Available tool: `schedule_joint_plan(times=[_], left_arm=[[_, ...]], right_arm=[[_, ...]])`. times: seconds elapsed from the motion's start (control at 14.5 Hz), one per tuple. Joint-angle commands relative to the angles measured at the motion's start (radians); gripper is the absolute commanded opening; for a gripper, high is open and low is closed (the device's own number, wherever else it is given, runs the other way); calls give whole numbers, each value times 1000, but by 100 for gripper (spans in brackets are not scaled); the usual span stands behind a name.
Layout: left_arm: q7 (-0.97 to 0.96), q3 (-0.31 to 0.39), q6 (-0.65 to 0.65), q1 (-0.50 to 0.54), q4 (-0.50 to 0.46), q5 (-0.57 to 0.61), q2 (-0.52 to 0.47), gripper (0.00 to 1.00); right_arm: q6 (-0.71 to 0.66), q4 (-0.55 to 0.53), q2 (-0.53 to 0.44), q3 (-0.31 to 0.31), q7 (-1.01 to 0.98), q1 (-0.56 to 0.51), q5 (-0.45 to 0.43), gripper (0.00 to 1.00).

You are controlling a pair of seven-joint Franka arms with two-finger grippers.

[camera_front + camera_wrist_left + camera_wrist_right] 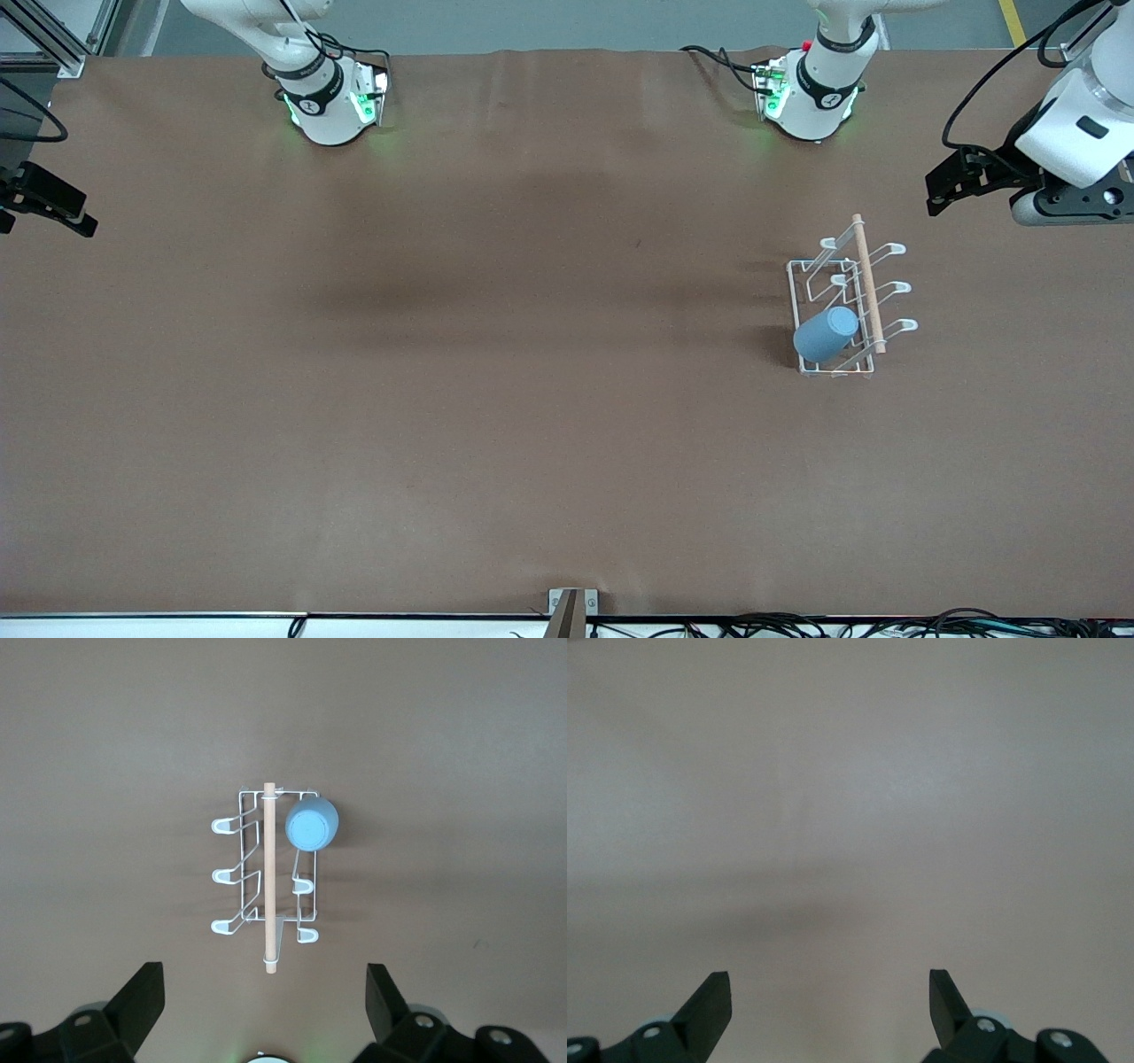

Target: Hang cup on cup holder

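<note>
Hanging on the cup holder [846, 306], the cup [826, 333] sits apart from both wide-spread, empty grippers

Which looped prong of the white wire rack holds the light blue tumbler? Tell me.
On the white wire rack, the light blue tumbler sits on the prong nearest the front camera in the row toward the right arm's end; the other five are bare.

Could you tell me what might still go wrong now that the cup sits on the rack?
The small light blue plastic cup hangs tilted on the corner prong of the white wire cup holder nearest the front camera, so a bump could tip it off. The open left gripper, high up, is well clear of the holder.
</note>
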Motion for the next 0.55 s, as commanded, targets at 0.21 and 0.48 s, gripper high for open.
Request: schedule_joint_plan(times=[0.21, 0.48], left_arm=[[42, 0, 18, 0, 38, 22, -1, 100], [58, -2, 15, 0, 68, 5, 16, 100]], right_arm=[[17, -37, -17, 20, -12, -26, -10, 98], [17, -37, -15, 18, -12, -28, -12, 98]])
